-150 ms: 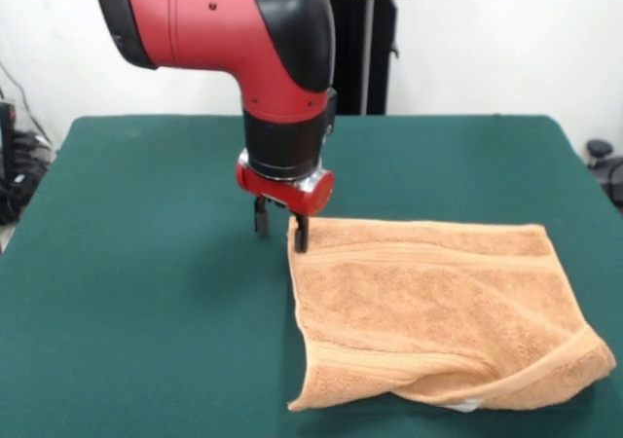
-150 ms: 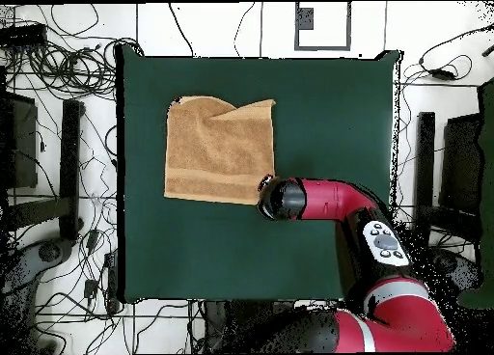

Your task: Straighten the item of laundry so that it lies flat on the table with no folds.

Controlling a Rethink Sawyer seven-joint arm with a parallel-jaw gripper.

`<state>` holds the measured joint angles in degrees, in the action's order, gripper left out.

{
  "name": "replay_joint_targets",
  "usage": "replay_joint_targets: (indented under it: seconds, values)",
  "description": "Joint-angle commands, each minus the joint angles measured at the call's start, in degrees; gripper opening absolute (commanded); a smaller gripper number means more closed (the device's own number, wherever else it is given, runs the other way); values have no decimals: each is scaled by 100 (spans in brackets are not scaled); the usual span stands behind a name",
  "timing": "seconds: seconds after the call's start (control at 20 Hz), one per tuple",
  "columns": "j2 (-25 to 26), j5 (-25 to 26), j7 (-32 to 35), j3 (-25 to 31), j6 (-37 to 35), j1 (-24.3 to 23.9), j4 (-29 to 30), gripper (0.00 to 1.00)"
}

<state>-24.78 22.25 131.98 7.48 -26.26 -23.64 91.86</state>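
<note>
Clearly you are dealing with a soft, light thing: the towel [image 1: 438, 311] is terry cloth, limp, and it will drape and drag rather than slide as one piece, so a pinch at a corner or along an edge is the sensible hold. It looks grippy enough against the green counter [image 1: 136, 292] that pulling one corner outward should stretch it rather than shift the whole piece.

The gripper [image 1: 280, 228] hangs just above the counter at the towel's far corner in the front view. Its jaws stand fully open, one finger over the towel's corner and the other over bare felt. You cannot tell whether that finger touches the cloth, and nothing looks clamped.

The towel lies mostly spread, orange-tan with woven border bands. Its near edge in the front view is doubled over, with a small white tag [image 1: 465, 405] peeking out beneath. From overhead that same edge looks ragged and notched.
</note>
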Motion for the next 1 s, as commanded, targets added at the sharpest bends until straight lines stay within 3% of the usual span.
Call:
replay_joint_targets:
  seconds: [0.05,1.0]
  values:
    - [317,578,-787,416,67,-157,664,100]
    - [423,1086,-917,652,176,-691,751,100]
